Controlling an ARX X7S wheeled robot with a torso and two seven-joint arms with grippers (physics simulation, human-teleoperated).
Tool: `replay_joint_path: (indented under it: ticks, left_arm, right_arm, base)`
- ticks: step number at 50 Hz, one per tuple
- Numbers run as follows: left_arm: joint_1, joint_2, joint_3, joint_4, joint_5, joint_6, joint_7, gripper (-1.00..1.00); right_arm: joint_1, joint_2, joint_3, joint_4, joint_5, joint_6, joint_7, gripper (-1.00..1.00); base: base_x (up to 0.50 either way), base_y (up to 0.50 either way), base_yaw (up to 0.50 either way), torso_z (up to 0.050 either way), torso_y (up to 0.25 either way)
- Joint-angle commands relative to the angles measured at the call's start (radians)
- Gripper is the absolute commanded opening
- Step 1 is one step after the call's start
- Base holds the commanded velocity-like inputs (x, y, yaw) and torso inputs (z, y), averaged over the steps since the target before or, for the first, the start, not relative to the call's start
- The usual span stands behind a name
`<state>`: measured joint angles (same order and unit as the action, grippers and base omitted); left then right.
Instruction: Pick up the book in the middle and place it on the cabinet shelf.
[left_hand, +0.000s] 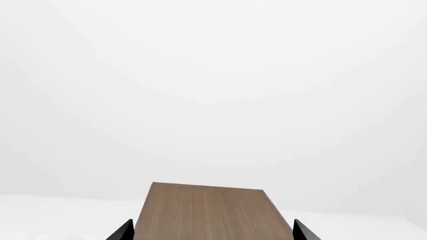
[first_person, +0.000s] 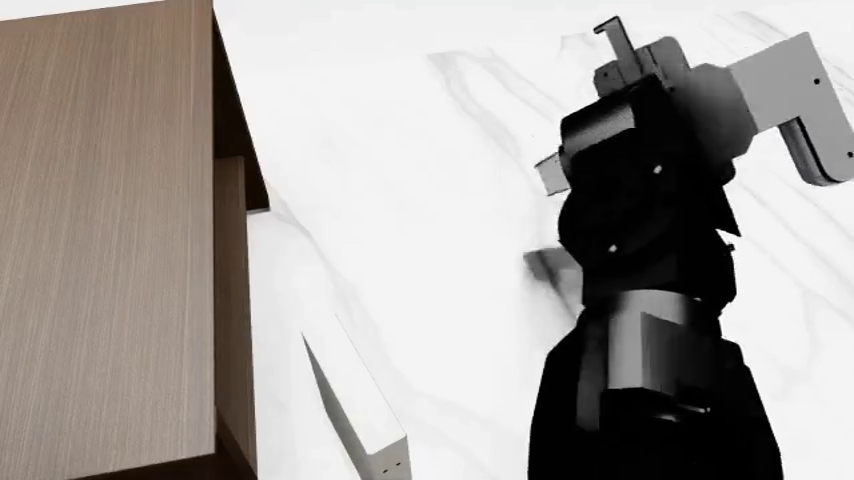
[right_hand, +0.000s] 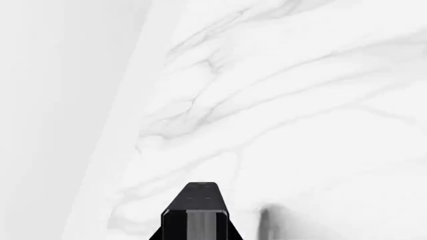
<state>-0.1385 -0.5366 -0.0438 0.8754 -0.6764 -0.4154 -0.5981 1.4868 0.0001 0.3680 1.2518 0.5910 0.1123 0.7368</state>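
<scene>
The dark grey book shows in part, just left of the right arm in the head view and at the bottom of the right wrist view. The cabinet shelf (first_person: 100, 240), dark brown wood grain with a flat lighter top, fills the left of the head view. Its top also shows in the left wrist view (left_hand: 210, 212), beyond and between the fingertips. My left gripper (left_hand: 213, 231) is open and empty, with only its two black fingertips (left_hand: 121, 231) showing, wide apart. My right gripper (right_hand: 198, 212) points at the white marble surface with its jaws together and nothing between them. The right arm (first_person: 647, 260) stands at the head view's right.
An off-white slab-like book with small dark dots (first_person: 358, 410) lies on the white marble surface (first_person: 427, 150) close beside the cabinet's side. A light grey bracket (first_person: 794, 90) sticks out from the right arm.
</scene>
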Motion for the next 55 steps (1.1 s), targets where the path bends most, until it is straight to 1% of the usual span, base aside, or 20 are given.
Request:
replay_joint_path:
  ticks: [1,3,7,8,9,12,14,17,18,20,25,29,35,39,44,55]
  left_arm:
    - [-0.001,-0.004,0.002,-0.001,-0.004,0.002,0.0,1.0]
    - [-0.003,-0.006,0.0,-0.001,-0.007,0.001,-0.002,1.0]
    - [0.0,-0.004,0.003,-0.006,-0.002,0.008,0.001,1.0]
    - [0.0,-0.004,0.004,-0.002,-0.003,0.006,-0.001,1.0]
    - [-0.001,-0.005,0.004,0.0,-0.005,0.004,-0.002,1.0]
    - [0.0,-0.007,0.003,0.0,-0.006,0.005,-0.003,1.0]
    - [0.0,-0.007,0.004,-0.001,-0.006,0.007,-0.002,1.0]
    - [0.003,-0.005,0.007,-0.004,0.0,0.012,0.001,1.0]
    - [0.002,-0.005,0.008,-0.003,-0.001,0.011,0.0,1.0]
    - [0.002,-0.006,0.009,-0.003,0.001,0.012,0.0,1.0]
    - [-0.01,-0.018,-0.001,0.019,-0.031,-0.007,-0.015,1.0]
    - [-0.014,-0.024,-0.005,0.027,-0.041,-0.013,-0.021,1.0]
    - [-0.013,-0.025,-0.003,0.025,-0.039,-0.009,-0.021,1.0]
    - [-0.014,-0.026,-0.002,0.028,-0.043,-0.011,-0.024,1.0]
    - [-0.013,-0.026,0.002,0.027,-0.039,-0.009,-0.024,1.0]
    - [-0.013,-0.028,0.006,0.023,-0.04,-0.005,-0.024,1.0]
  right_arm:
    - [-0.021,0.002,-0.435,-0.225,0.484,-0.204,-0.194,-1.0]
    - [-0.027,0.003,-0.467,-0.291,0.507,-0.23,-0.282,-1.0]
    - [-0.06,0.013,-0.481,-0.417,0.582,-0.19,-0.325,-1.0]
    - [-0.056,0.022,-0.476,-0.436,0.641,-0.105,-0.354,-1.0]
    - [-0.06,0.025,-0.475,-0.464,0.671,-0.069,-0.38,-1.0]
    - [-0.073,0.032,-0.492,-0.541,0.695,-0.03,-0.399,-1.0]
    - [-0.068,0.047,-0.511,-0.555,0.76,0.097,-0.433,-1.0]
    - [-0.087,0.055,-0.535,-0.616,0.809,0.191,-0.463,-1.0]
    - [-0.1,0.055,-0.535,-0.653,0.833,0.213,-0.494,-1.0]
    - [-0.101,0.055,-0.538,-0.669,0.851,0.235,-0.468,-1.0]
    - [-0.092,0.059,-0.563,-0.727,0.877,0.286,-0.467,-1.0]
    - [-0.078,0.066,-0.578,-0.772,0.926,0.356,-0.441,-1.0]
    - [-0.057,0.065,-0.594,-0.789,0.99,0.43,-0.398,-1.0]
    - [-0.039,0.066,-0.615,-0.808,0.998,0.454,-0.414,-1.0]
    - [0.001,0.062,-0.645,-0.765,1.068,0.554,-0.367,-1.0]
    - [0.04,0.03,-0.691,-0.694,1.1,0.58,-0.345,-1.0]
  base:
    - [0.0,0.0,0.0,0.0,0.0]
    - [0.0,0.0,0.0,0.0,0.0]
    - [0.0,0.0,0.0,0.0,0.0]
    - [0.0,0.0,0.0,0.0,0.0]
    - [0.0,0.0,0.0,0.0,0.0]
    - [0.0,0.0,0.0,0.0,0.0]
    - [0.0,0.0,0.0,0.0,0.0]
    - [0.0,0.0,0.0,0.0,0.005]
    - [0.0,0.0,0.0,0.0,0.0]
    - [0.0,0.0,0.0,0.0,0.0]
    - [0.0,0.0,0.0,0.0,0.0]
    - [0.0,0.0,0.0,0.0,0.003]
    - [0.0,0.0,0.0,0.0,0.0]
    - [0.0,0.0,0.0,0.0,0.003]
    - [0.0,0.0,0.0,0.0,0.0]
    - [0.0,0.0,0.0,0.0,0.002]
